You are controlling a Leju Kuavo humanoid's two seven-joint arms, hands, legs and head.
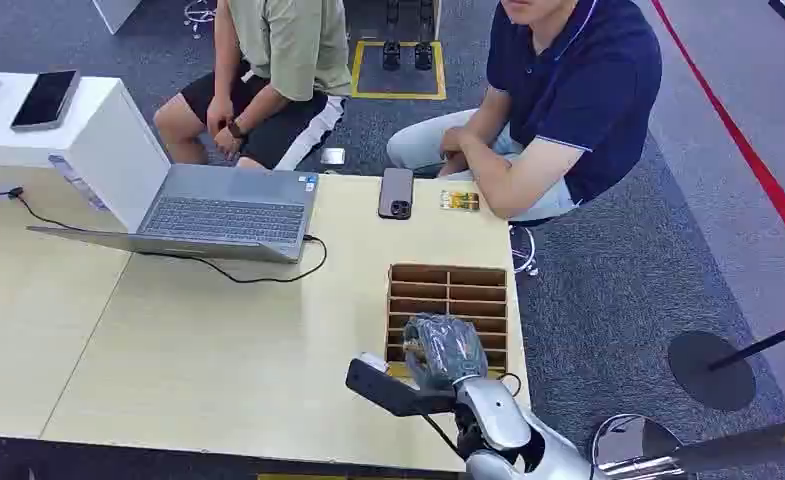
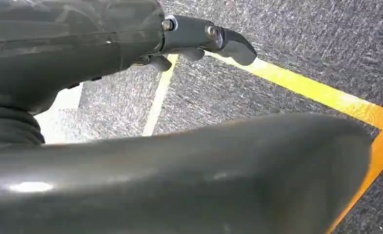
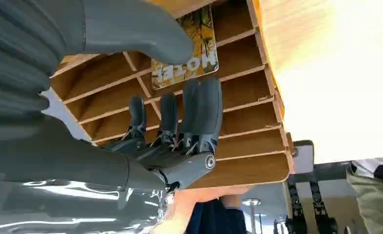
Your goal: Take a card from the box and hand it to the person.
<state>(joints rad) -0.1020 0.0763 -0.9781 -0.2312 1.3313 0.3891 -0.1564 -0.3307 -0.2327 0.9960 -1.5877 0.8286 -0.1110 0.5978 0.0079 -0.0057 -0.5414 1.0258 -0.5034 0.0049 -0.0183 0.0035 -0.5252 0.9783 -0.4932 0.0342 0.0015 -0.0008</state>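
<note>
Right hand (image 3: 145,117) over near end of wooden box (image 1: 449,300), fingers spread, empty; yellow card (image 3: 184,48) marked "HOTEL" in slot beside fingertips; left hand (image 2: 189,41) hanging, loosely apart

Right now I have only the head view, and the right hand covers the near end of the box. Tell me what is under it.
Observer: A yellow card printed HOTEL stands in a slot of the box, by the right hand.
Operator: Report the grasp.
Observer: The thumb lies on one side of the card, the fingers on the other; contact I cannot tell.
Operator: Now the left hand.
Observer: The left hand hangs over grey carpet with a yellow line, holding nothing.
</note>
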